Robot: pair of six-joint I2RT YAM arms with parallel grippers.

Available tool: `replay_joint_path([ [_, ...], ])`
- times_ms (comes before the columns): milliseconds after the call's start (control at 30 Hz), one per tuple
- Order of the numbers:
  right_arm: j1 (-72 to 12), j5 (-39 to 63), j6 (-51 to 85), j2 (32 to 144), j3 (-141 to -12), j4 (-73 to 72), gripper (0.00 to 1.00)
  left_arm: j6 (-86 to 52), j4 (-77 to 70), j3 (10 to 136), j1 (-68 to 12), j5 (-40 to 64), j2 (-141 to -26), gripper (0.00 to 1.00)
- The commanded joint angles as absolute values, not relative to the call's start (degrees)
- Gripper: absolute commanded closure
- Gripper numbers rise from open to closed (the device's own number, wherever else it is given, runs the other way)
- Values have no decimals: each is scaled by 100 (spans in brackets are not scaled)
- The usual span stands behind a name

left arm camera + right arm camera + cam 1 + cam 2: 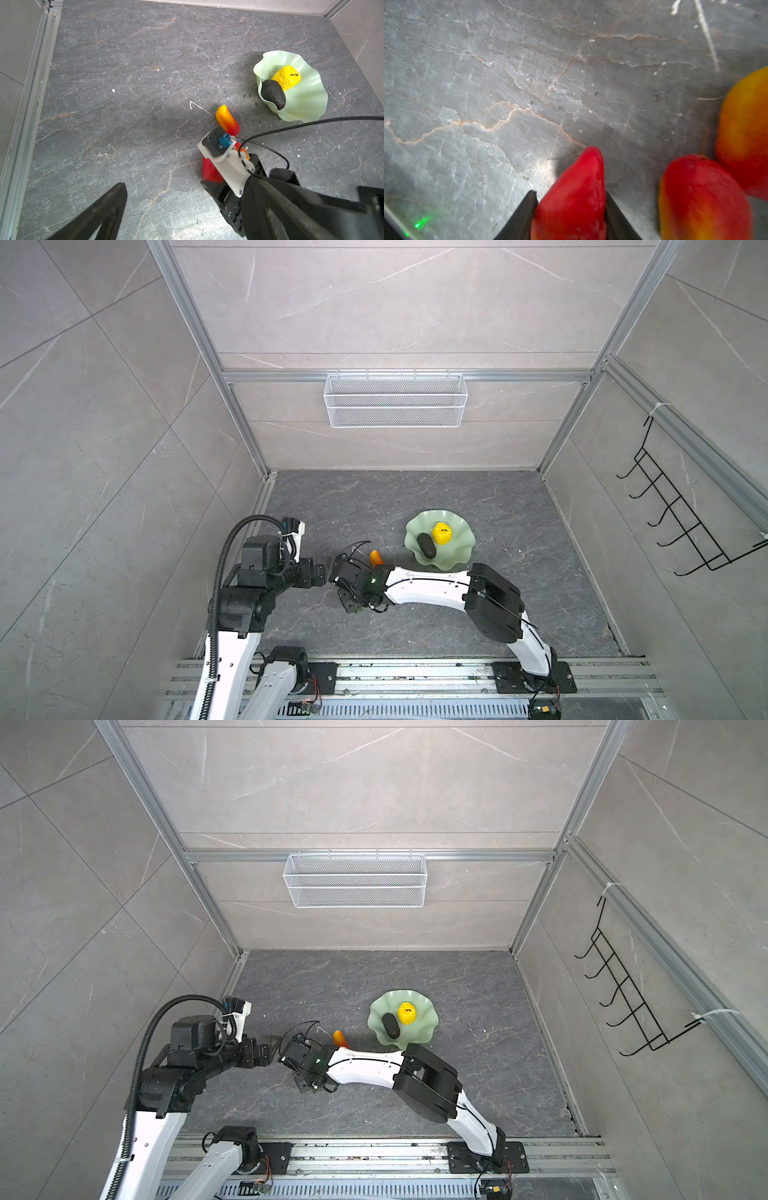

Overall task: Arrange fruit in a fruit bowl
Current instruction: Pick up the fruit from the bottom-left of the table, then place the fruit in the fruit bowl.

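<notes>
While my right gripper (pixel 570 193) clamps the strawberry (pixel 583 170), at eight o'clock from the fruit bowl (pixel 461 547), I judge pick-up in hand; next: lift clear, carry toward two o'clock.

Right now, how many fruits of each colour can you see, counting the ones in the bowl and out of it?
Yellow fruit: 1
Black fruit: 1
Red strawberry: 1
Red-orange fruits: 2
Total: 5

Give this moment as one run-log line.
right jaws: closed on strawberry | left jaws: open, empty | fruit bowl: avocado, knobbly yellow fruit | table: two mangoes
</notes>
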State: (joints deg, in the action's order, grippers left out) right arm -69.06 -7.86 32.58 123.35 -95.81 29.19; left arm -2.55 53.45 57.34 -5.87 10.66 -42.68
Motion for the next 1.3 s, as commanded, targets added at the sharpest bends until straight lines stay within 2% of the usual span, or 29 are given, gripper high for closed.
replay_joint_path([
  [0, -6927, -1044, 3096, 11311, -9509, 3182, 62, -215, 5581, 6047, -580, 1333, -4403, 0],
  [200, -6607, -1636, 2931, 9826, -8865, 3944, 62, -384, 5641, 6331, -580, 1283, -4300, 0],
  [433, -4928, -1192, 2525, 8476, -8416, 5026, 62, -606, 5836, 6654, -580, 1131, -4538, 0],
  [633, -3533, -478, 1359, 8622, -8245, 5206, 61, -678, 5589, 6470, -580, 1004, -4474, 0],
  [767, -2865, 158, 1094, 8909, -8167, 5130, 61, -663, 5683, 6677, -580, 1030, -4664, 0],
  [1000, -2644, 712, 868, 9663, -8071, 4965, 61, -624, 5825, 6716, -580, 1127, -4722, 0],
  [1267, -2636, 782, 1240, 9977, -7946, 4567, 61, -530, 5914, 6814, -584, 1078, -4798, 0],
])
